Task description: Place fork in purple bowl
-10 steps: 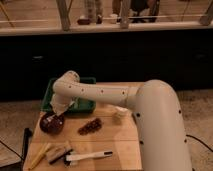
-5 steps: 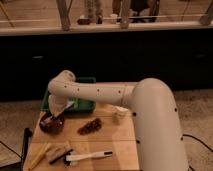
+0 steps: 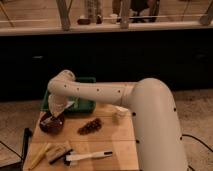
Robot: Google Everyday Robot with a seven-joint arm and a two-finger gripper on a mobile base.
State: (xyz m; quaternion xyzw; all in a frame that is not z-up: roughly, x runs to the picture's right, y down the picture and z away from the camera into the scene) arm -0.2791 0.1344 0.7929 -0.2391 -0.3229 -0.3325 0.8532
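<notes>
The arm (image 3: 95, 92) had swung its elbow slightly leftward over the last second, while the purple bowl (image 3: 51, 128) stayed put near the left edge of the wooden table (image 3: 115, 145), just in front of the green tray (image 3: 82, 104). The gripper (image 3: 53, 118) hung directly over the bowl (its lower end merged with the dark rim). Whether it clasped anything could not be told, and the fork could not be picked out.

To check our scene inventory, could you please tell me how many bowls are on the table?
1. The purple bowl sits near the left edge of the table, in front of the green tray, with the gripper right over it. The arm could hide another.
</notes>
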